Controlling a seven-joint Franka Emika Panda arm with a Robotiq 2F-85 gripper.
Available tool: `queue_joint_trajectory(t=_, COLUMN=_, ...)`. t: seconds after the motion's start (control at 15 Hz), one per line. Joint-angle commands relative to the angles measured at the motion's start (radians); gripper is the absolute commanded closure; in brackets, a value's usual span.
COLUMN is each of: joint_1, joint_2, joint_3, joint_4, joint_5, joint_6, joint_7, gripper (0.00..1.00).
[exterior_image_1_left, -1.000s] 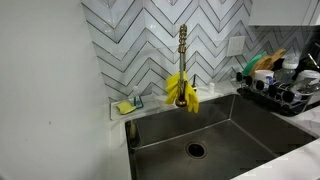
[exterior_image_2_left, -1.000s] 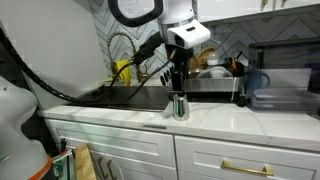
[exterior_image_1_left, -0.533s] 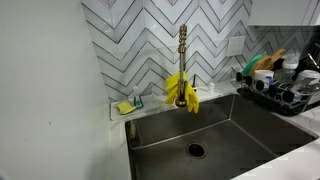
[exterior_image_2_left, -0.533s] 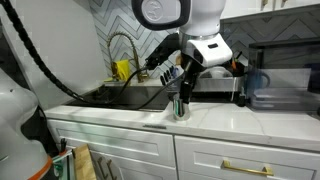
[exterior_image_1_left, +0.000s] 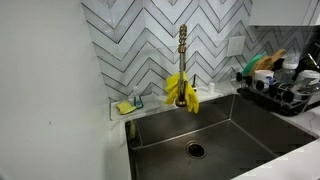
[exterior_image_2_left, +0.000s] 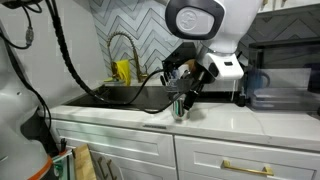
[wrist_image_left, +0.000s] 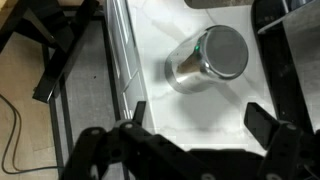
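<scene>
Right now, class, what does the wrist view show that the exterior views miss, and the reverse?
Only the wrist view: the top of the shiny silver metal cup, seen from above, ahead of the open black gripper. Only the exterior views: the gold-toned faucet hung with yellow cloth or gloves, the chevron wall tiles, most of the black dish rack. Both: the cup, the gripper, the white countertop.

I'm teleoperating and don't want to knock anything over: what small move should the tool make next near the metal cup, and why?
Probably a short shift to centre the tool over the metal cup before lowering. The jaws stand open and empty, and in the wrist view the cup sits off the tool's centre line, so descending now might clip its rim.
</scene>
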Motion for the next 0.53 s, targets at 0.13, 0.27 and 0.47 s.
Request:
queue_joint_trajectory(t=0.13, joint_1=-0.034, joint_2=0.133, joint_3=0.019, joint_4=0.129, joint_5=0.062, joint_6=-0.157, joint_7=0.028, gripper=0.00)
queue_joint_trajectory(t=0.27, joint_1=-0.038, joint_2=0.169, joint_3=0.024, joint_4=0.158, joint_5=0.087, joint_6=-0.202, joint_7=0.038, gripper=0.00)
queue_joint_trajectory(t=0.47, joint_1=-0.044, joint_2=0.216, joint_3=0.025, joint_4=0.193, joint_5=0.116, joint_6=-0.238, joint_7=0.059, gripper=0.00)
